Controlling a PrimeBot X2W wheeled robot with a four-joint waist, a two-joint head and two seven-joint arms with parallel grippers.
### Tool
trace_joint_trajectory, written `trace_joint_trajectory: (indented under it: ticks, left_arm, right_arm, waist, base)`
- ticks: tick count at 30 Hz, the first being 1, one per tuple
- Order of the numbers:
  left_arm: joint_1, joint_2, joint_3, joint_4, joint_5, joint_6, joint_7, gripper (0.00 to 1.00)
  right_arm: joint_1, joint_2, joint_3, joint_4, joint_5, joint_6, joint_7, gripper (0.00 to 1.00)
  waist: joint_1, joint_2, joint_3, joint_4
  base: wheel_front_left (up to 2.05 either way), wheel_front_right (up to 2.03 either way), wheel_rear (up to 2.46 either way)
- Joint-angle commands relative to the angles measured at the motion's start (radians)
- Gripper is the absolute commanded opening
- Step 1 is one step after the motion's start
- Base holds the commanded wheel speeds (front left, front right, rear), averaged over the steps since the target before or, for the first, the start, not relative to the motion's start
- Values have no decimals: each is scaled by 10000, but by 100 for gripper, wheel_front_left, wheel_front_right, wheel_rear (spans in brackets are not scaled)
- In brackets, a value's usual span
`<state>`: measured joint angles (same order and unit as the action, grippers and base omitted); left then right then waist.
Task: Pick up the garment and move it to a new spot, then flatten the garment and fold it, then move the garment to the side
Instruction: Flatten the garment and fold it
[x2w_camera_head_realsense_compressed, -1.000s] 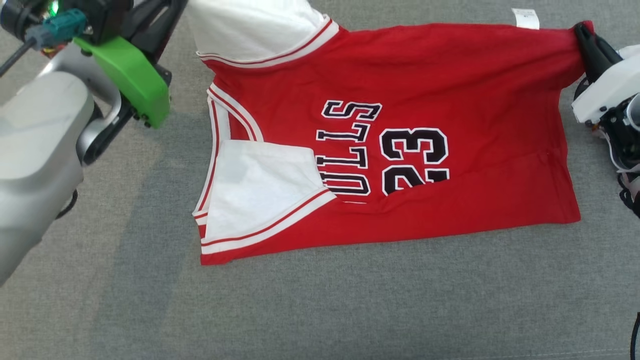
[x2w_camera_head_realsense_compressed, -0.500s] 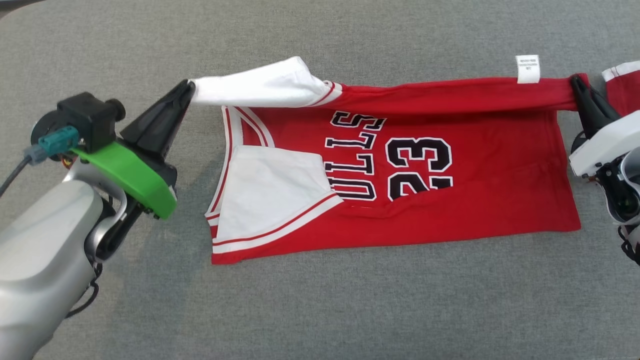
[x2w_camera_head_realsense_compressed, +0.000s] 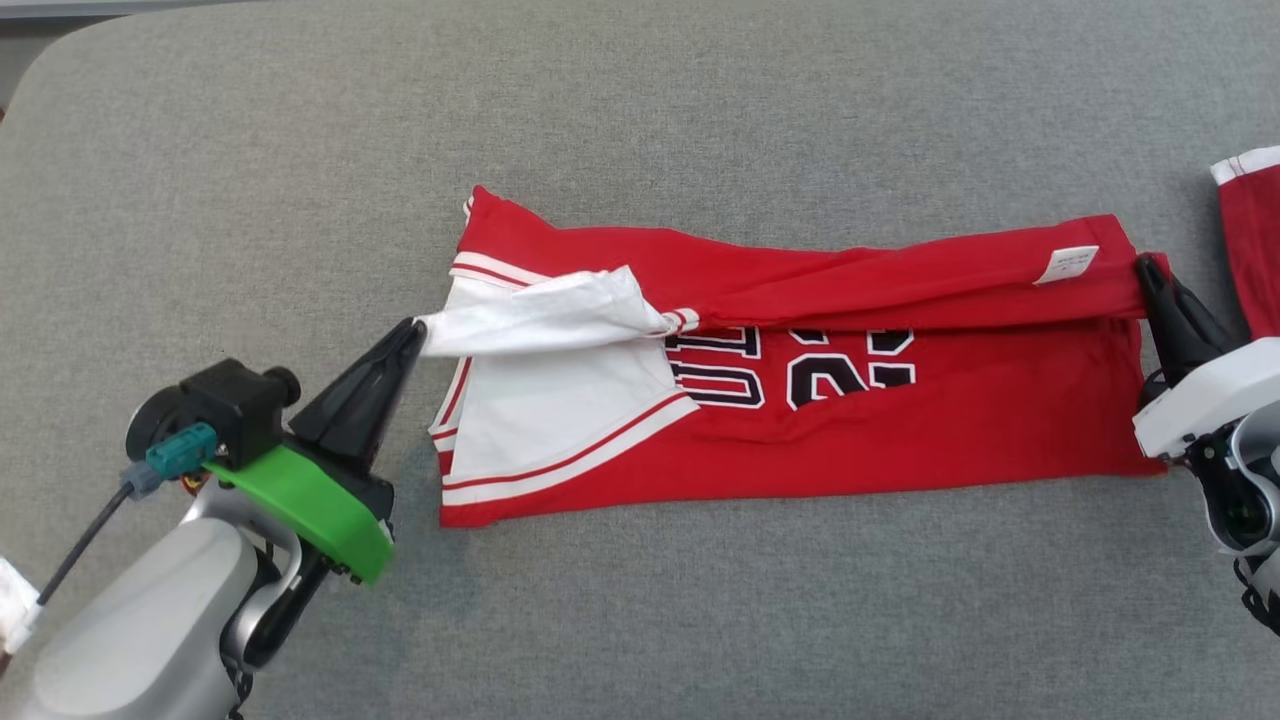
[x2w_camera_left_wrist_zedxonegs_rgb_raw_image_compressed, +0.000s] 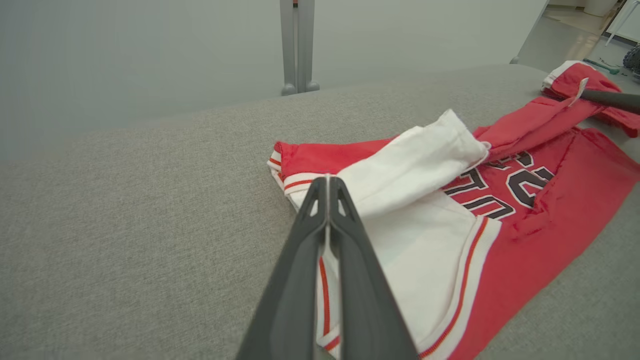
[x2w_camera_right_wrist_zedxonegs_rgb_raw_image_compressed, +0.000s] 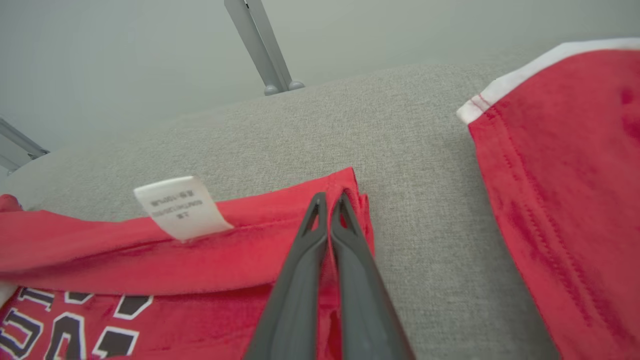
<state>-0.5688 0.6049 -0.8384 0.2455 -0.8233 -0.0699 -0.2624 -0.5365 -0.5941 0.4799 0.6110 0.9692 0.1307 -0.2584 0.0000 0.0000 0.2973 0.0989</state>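
**Head view.** Garment (x2w_camera_head_realsense_compressed: 900, 430): red jersey lying mid-way across the grey padded surface (x2w_camera_head_realsense_compressed: 700, 110), its far edge doubled over the front. The white sleeve (x2w_camera_head_realsense_compressed: 540, 315) is nipped by the left gripper (x2w_camera_head_realsense_compressed: 410, 335) and the hem corner by the right gripper (x2w_camera_head_realsense_compressed: 1143, 272), both clamped tight. The fold is judged half-laid. Both ends are best lowered level, with the edges matched before release. Only "UL" and the numeral bottoms are legible.

**Left wrist view.** Fabric is pinched between closed fingers, and partial black lettering is seen.

**Right wrist view.** Care tag (x2w_camera_right_wrist_zedxonegs_rgb_raw_image_compressed: 177, 207): the print is too blurred to be read.
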Motion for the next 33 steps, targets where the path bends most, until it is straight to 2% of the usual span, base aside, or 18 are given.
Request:
trace_joint_trajectory:
  ticks: [1,7,8,9,10,11,12,13,14,17,23,28,33]
  left_arm:
    - [278,-79,114,-12,95,32,-27,0]
    - [795,-335,241,213,449,-20,-27,0]
    - [826,-403,207,332,546,-38,-27,0]
    - [813,-439,201,421,630,-42,-27,0]
    - [804,-521,244,511,689,-49,-27,0]
    - [826,-587,272,597,730,-57,-27,0]
    - [867,-653,308,725,789,-52,-27,38]
    - [902,-700,337,807,838,-14,-27,65]
    - [970,-750,324,980,890,85,-27,100]
    - [992,-859,343,1209,1142,430,-26,100]
    - [1907,-1199,1354,373,1586,1235,-26,100]
    - [3319,-1845,2556,-754,2441,2026,-25,100]
    - [4630,-2694,3444,-1501,3514,2456,-15,100]
  right_arm:
    - [224,-19,-94,-81,-121,0,-70,0]
    - [622,175,-282,-138,-415,0,-67,0]
    - [669,250,-291,-118,-385,0,-67,2]
    - [687,272,-265,-111,-410,0,-67,8]
    - [707,290,-228,-109,-459,0,-67,25]
    - [741,311,-217,-109,-462,0,-67,36]
    - [801,335,-209,-104,-448,0,-67,77]
    - [863,345,-202,-104,-429,0,-67,100]
    - [939,368,-260,-91,-367,0,-68,100]
    - [1214,409,-475,-220,-343,0,-72,100]
    - [2500,622,-1269,-872,-700,0,-72,100]
    - [3645,1092,-2059,-1264,-1089,0,-68,100]
    - [4486,1634,-2630,-1515,-1496,0,-69,100]
  waist:
    - [0,0,1,-15]
    - [0,0,31,-74]
    - [0,0,35,-87]
    - [0,0,37,-93]
    - [0,0,32,-96]
    - [0,0,18,-98]
    - [0,0,-19,-101]
    - [0,0,-58,-106]
    - [0,0,-124,-119]
    - [0,0,-345,-175]
    - [0,0,-944,-337]
    - [0,0,-1547,-488]
    - [0,0,-2082,-550]
  base:
    - [0,0,0]
    - [0,0,0]
    - [0,0,0]
    - [0,0,0]
    - [0,0,0]
    - [0,0,0]
    - [0,0,0]
    - [0,0,0]
    - [0,0,0]
    - [0,0,0]
    - [0,0,0]
    - [0,0,0]
    - [0,0,0]
